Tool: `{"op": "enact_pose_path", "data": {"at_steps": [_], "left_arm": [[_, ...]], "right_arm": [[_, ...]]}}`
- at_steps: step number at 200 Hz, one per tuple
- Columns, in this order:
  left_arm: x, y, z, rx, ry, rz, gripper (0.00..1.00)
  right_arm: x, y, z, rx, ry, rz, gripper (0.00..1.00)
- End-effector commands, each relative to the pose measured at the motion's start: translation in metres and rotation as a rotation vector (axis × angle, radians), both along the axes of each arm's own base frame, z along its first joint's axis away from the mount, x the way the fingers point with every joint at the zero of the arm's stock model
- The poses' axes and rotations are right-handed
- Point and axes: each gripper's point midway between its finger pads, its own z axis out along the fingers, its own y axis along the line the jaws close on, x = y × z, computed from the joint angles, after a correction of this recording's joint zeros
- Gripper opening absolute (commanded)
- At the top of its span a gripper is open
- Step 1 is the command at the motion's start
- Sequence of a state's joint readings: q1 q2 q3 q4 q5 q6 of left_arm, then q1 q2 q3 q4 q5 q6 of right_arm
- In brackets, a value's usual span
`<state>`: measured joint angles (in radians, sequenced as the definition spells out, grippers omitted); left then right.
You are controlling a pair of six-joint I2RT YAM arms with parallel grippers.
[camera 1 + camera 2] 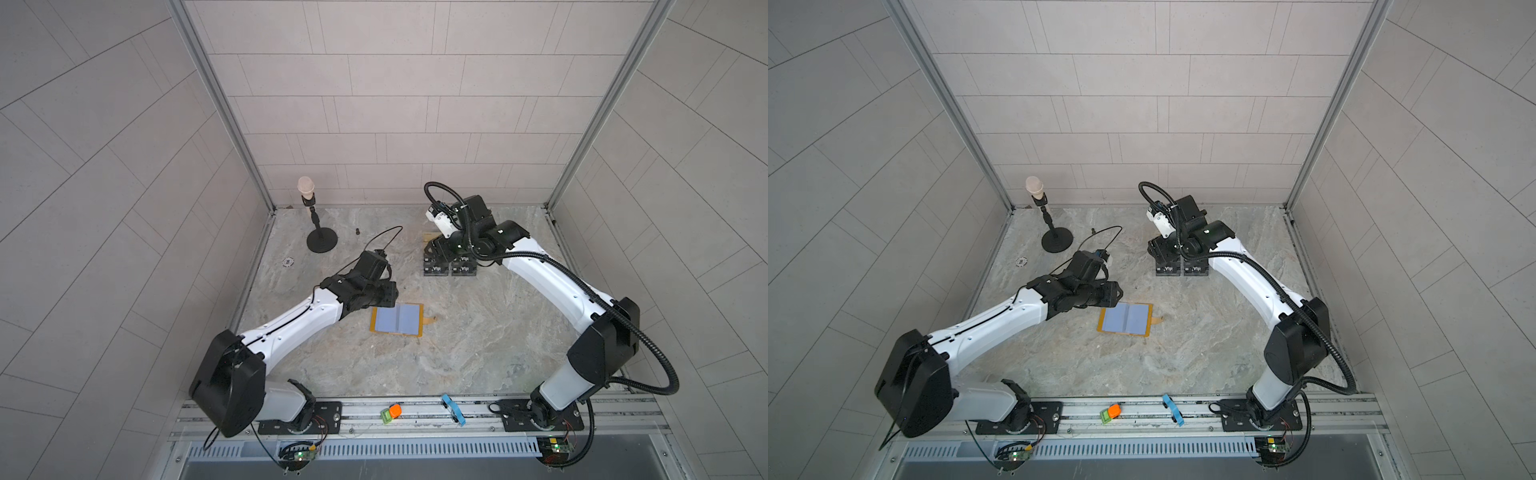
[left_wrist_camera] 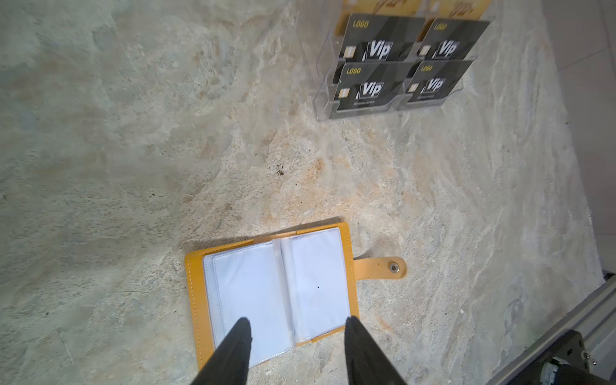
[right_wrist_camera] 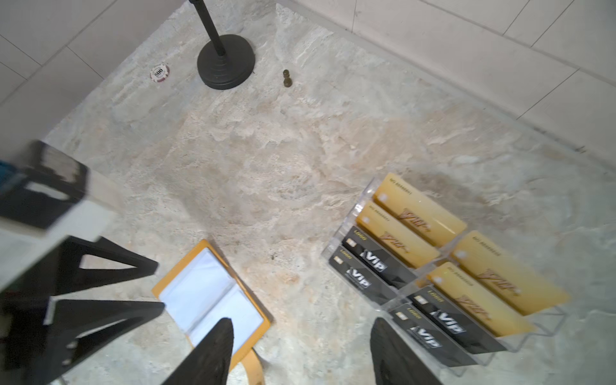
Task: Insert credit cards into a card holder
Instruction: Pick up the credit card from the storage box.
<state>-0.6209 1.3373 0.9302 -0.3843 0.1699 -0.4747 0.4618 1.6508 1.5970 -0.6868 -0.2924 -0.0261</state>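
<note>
1. A yellow wallet (image 1: 397, 319) (image 1: 1126, 318) lies open and flat on a stone-patterned table (image 1: 478, 353). Its pale sleeves face up and its snap tab points to the robot's right.
2. The left gripper (image 2: 296, 321) is at the wallet's far left corner, jaws apart and holding nothing. Whether it touches the wallet cannot be told.
3. Black "Vip" cards (image 2: 383, 50) sit in a clear stand (image 2: 325, 110), well apart from the wallet, beyond it and to the robot's right.
4. Gold cards (image 3: 416, 216) fill the tiers farthest from the wallet.
5. The right gripper (image 3: 301, 321) hangs over the stand, well apart from the wallet, jaws wide and empty.
6. A microphone stand (image 1: 322, 241) is well beyond the wallet, to the robot's left.
</note>
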Motion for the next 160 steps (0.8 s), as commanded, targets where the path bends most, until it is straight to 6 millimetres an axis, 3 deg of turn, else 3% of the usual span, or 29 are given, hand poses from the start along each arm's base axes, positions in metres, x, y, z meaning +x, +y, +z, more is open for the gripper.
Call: {"op": "enact_pose_path", "data": {"at_steps": [1, 15, 25, 39, 90, 133, 160], "left_arm": [[0.004, 0.006, 0.011, -0.014, -0.075, 0.018, 0.55], [0.003, 0.012, 0.007, 0.007, -0.078, 0.039, 0.58], [0.001, 0.012, 0.001, 0.011, -0.068, 0.027, 0.59], [-0.004, 0.012, -0.007, 0.017, -0.044, 0.008, 0.59], [-0.015, 0.016, -0.018, 0.020, -0.009, -0.011, 0.59], [-0.009, 0.016, -0.017, 0.015, 0.001, -0.008, 0.59], [-0.010, 0.015, -0.020, 0.020, 0.016, -0.016, 0.59]], "right_arm": [[0.001, -0.018, -0.032, -0.166, 0.076, 0.122, 0.68], [0.012, -0.021, -0.034, -0.191, 0.117, 0.120, 0.68], [0.018, -0.013, -0.038, -0.139, 0.152, 0.171, 0.84], [0.025, -0.007, -0.048, -0.134, 0.188, 0.206, 0.86], [0.021, 0.010, -0.084, -0.183, 0.284, 0.358, 0.70], [0.014, 0.004, -0.110, -0.238, 0.299, 0.400, 0.65], [0.020, -0.002, -0.124, -0.291, 0.295, 0.396, 0.60]]}}
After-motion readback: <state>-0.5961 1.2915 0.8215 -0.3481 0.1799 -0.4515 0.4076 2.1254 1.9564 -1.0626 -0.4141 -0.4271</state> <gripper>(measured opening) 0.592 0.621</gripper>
